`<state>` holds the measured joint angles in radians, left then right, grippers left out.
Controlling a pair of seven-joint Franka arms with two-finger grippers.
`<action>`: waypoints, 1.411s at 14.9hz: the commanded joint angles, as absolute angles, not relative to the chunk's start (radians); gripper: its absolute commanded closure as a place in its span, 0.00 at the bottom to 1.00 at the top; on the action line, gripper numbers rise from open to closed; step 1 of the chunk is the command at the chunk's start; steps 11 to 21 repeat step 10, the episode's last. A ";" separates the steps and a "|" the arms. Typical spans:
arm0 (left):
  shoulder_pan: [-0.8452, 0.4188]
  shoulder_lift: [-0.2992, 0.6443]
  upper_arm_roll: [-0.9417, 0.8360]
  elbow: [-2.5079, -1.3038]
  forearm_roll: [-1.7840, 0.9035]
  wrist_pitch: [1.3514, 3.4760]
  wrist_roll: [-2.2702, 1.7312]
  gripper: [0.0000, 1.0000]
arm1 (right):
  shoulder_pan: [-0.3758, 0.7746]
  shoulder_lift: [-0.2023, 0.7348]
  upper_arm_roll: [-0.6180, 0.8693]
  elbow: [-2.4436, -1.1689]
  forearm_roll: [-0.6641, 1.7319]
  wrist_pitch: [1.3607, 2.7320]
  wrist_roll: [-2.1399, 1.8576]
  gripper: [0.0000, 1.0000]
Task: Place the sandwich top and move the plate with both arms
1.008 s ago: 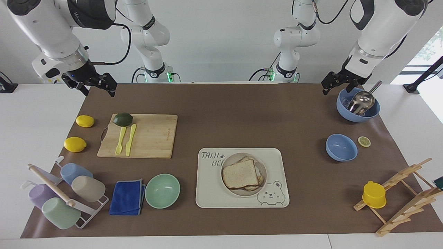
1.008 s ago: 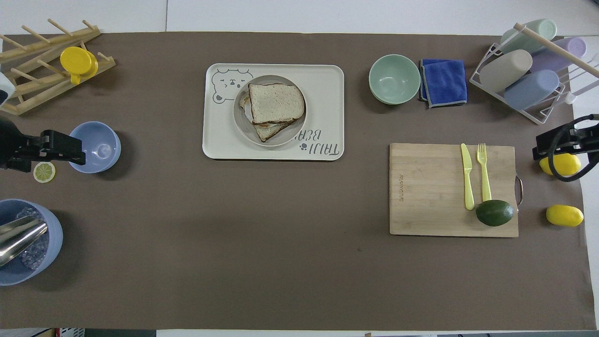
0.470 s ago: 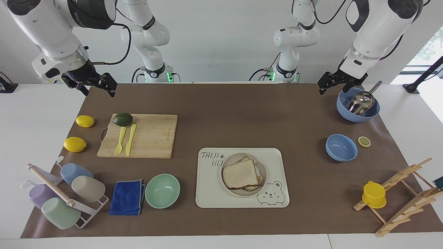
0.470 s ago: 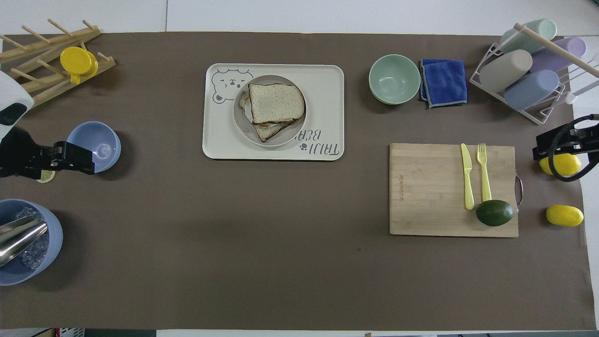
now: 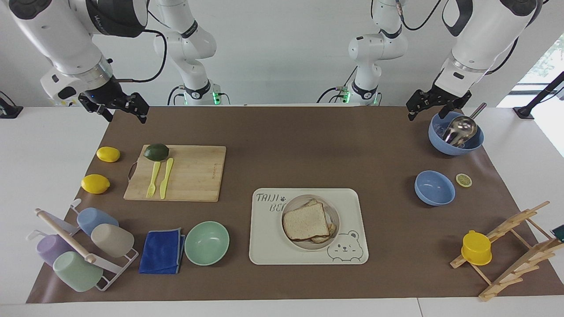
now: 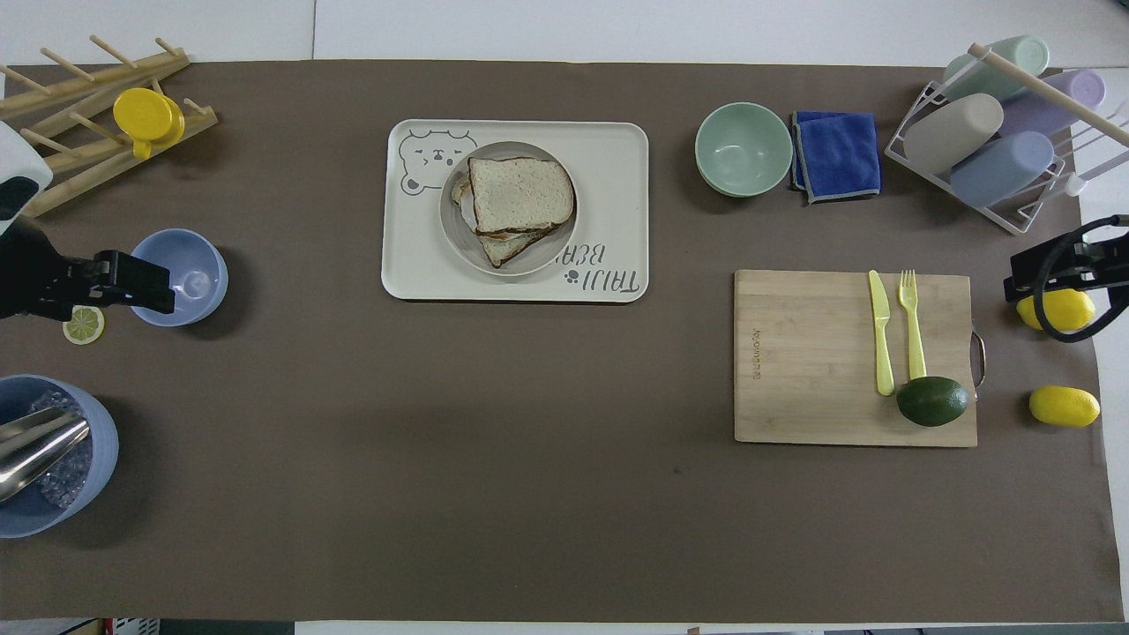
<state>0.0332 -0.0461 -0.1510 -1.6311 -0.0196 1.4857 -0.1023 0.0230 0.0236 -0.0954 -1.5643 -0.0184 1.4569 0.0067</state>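
- The sandwich top [image 5: 306,221] lies flat on the lower toast piece [image 5: 324,237], whose corner peeks out beneath it; nothing grips it.
- Both slices sit on the plate [image 5: 335,218], and the plate rests in the middle of the cream tray [image 5: 269,246], between the bear drawing and the printed letters.
- The tray stands on the brown mat [image 5: 282,154], in the half of the table farther from the robots.
- Beside the tray toward the right arm's end are a mint green bowl [image 5: 206,242] and a folded blue cloth [image 5: 162,251].
- Nearer to the robots than those lies a wooden cutting board [image 5: 194,174] carrying an avocado [image 5: 156,152], a yellow fork [image 5: 152,179] and a yellow knife [image 5: 165,178].
- Toward the left arm's end sits a small blue bowl [image 5: 434,188], well apart from the tray.
- The left gripper [image 5: 431,105] hangs in the air over the mat, near the small blue bowl; its fingers stand apart and hold nothing.
- The right gripper [image 5: 121,108] hangs over the mat at its own end, fingers apart, empty, well clear of the board.
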 commanded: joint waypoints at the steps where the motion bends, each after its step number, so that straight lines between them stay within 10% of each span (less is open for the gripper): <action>1: -0.001 -0.028 -0.115 -1.601 -0.020 1.436 -0.101 0.00 | 0.017 0.020 -0.094 -1.557 -0.005 1.445 -0.023 0.00; 21: 0.011 -0.032 -0.117 -1.595 -0.021 1.443 -0.091 0.00 | 0.017 0.020 -0.094 -1.557 -0.005 1.445 -0.023 0.00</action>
